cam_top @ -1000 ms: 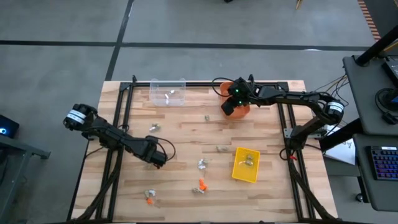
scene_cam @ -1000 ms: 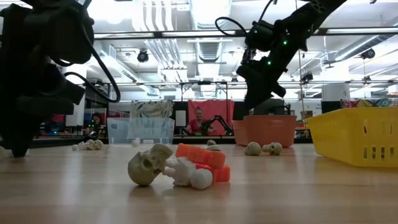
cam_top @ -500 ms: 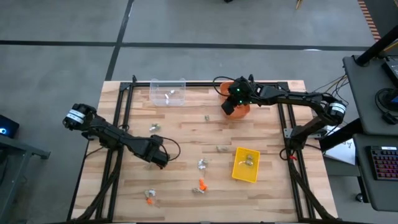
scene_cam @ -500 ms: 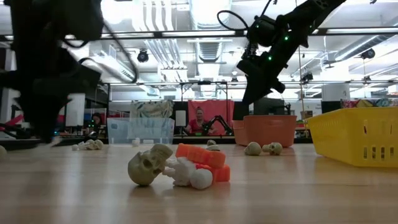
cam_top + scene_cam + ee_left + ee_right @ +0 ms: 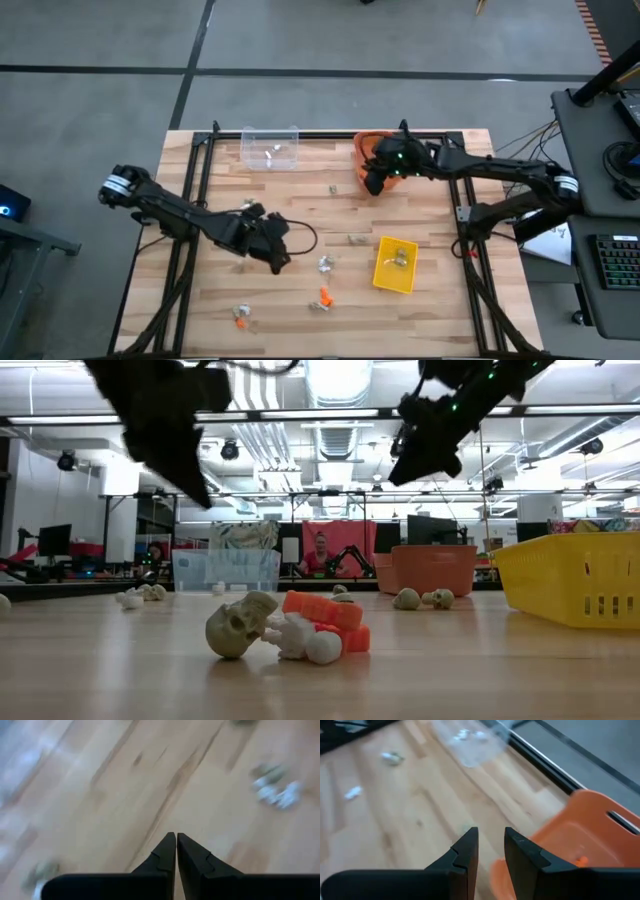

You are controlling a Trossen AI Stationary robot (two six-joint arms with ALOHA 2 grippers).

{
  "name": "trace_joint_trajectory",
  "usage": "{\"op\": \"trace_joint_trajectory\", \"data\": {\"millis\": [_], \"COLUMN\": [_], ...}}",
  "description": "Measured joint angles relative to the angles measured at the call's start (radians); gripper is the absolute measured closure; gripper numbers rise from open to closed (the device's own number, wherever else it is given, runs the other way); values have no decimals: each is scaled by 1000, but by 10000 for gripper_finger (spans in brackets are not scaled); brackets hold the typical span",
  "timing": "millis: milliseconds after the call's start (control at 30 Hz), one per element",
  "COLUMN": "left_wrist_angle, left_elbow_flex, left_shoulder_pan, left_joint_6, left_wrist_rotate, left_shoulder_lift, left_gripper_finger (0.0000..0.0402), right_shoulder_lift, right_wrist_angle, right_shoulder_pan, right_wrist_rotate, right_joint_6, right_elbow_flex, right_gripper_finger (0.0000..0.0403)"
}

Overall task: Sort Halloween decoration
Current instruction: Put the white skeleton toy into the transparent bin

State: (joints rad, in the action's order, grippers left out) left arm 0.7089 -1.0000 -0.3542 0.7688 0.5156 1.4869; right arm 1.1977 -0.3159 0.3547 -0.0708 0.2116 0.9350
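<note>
Left gripper [image 5: 281,262] sits mid-frame with fingers pressed together, holding nothing; right gripper [image 5: 372,183], fingers slightly apart and empty, hovers beside the orange bin [image 5: 368,146].

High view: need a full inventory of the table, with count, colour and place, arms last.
Clear bin: 1, transparent, far edge left of centre, small pale trinkets inside.
Orange bin: 1, orange, far edge right of centre, partly under the right arm.
Yellow bin: 1, yellow, near right, a pale trinket inside.
Loose trinkets: a handful on the wood, tan-grey, white and orange; exact count unclear. One pair lies near the front left, another at front centre, singles mid-table and near the orange bin.
Table: 1, light wood with a black frame.
Left gripper: shut, nothing seen in it, over the middle left of the table.
Right gripper: fingers parted, empty, beside the orange bin.
</note>
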Motion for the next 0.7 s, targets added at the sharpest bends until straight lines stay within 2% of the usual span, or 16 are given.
{"op": "trace_joint_trajectory", "data": {"millis": [367,567,700], "left_wrist_angle": [-343,-470,-445], "left_elbow_flex": [6,7,7], "left_shoulder_pan": [28,36,37], "left_joint_6": [-472,-668,-710], "left_wrist_rotate": [-11,-145,-211], "left_shoulder_lift": [-56,-62,-64], "left_gripper_finger": [401,401,401], "right_shoulder_lift": [-29,-28,-19], "right_wrist_angle": [37,85,94], "right_shoulder_pan": [-185,-287,-331], "right_wrist_rotate": [0,0,-1], "right_joint_6": [-37,-74,-74], "right_elbow_flex": [-9,-20,-31], "right_gripper_finger": [330,323,319]}}
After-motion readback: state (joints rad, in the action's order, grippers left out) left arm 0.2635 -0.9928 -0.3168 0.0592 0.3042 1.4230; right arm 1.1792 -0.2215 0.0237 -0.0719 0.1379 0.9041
